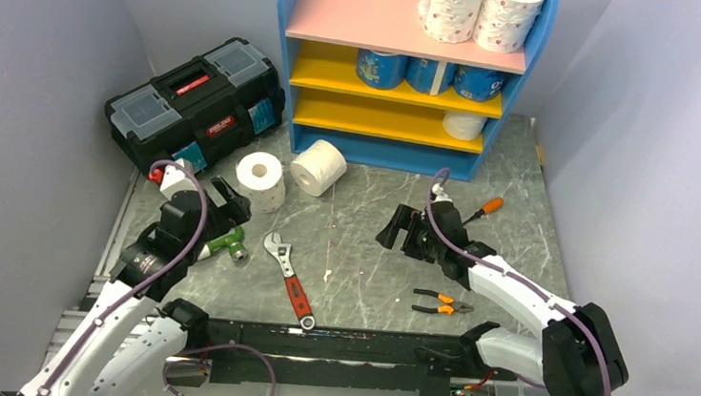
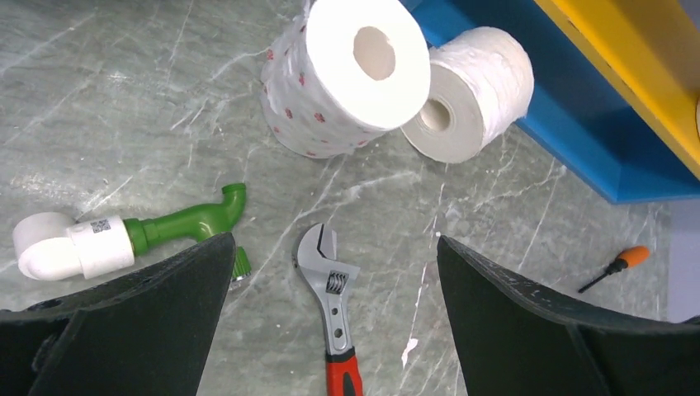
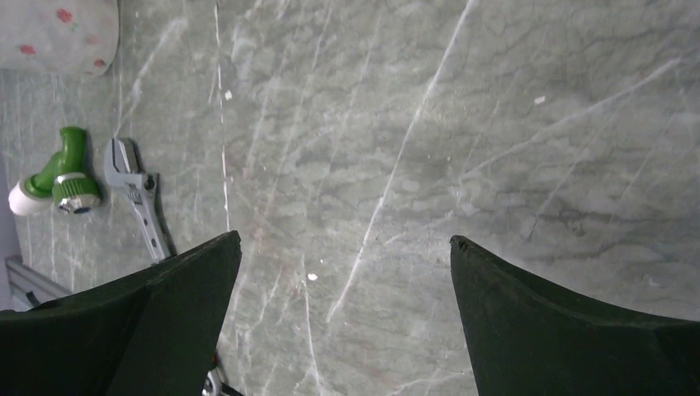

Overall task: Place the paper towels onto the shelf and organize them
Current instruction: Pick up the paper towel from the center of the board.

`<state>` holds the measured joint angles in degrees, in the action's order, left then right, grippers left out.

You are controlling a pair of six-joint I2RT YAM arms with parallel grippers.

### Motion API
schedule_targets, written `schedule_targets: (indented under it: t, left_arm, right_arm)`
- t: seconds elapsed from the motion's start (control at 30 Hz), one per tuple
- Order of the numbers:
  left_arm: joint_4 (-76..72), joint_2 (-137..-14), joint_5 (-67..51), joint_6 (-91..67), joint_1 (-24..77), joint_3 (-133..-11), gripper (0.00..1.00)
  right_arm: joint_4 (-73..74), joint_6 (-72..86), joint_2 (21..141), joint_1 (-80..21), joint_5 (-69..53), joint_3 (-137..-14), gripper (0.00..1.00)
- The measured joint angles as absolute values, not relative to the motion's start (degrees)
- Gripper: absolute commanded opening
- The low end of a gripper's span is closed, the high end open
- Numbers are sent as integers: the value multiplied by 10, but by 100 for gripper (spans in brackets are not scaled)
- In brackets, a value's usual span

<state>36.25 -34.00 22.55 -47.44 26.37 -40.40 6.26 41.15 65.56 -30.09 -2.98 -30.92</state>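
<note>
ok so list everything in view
paper towels: 8, white; two pink-dotted on pink board, three blue-wrapped on upper yellow board, one on lower yellow board, two on table
shelf: 1, blue frame, table rear
toolbox: 1, black, rear left
wrench: 1, grey with red handle, table centre
pliers: 1, orange and black, table right
screwdriver: 1, orange handle, beyond pliers
pipe fitting: 1, green and white, left of wrench
left gripper: 1, black, open
right gripper: 1, black, open

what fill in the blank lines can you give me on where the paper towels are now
The shelf's pink top board holds ___ pink-dotted rolls.
The blue-wrapped rolls stand on a ___ board.
The plain roll on the table lies on its ___.
Both the left gripper and right gripper are ___.
Missing: two; yellow; side; open.
</note>
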Motion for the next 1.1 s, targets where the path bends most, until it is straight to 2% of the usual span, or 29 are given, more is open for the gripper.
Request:
schedule_targets:
  t: [0.27, 0.57, 0.8, 1.1]
  left_arm:
    - [329, -380, 121, -458, 191, -401, 96]
    - [98, -424, -35, -462, 190, -301, 89]
    - [-67, -527, -74, -485, 224, -299, 87]
    - [-202, -672, -56, -540, 267, -299, 87]
  right_arm:
    - [30, 412, 627, -298, -64, -272, 99]
    - [-19, 420, 615, -298, -63, -251, 99]
    - [-20, 420, 603, -298, -62, -244, 99]
    - [3, 410, 480, -298, -43, -220, 99]
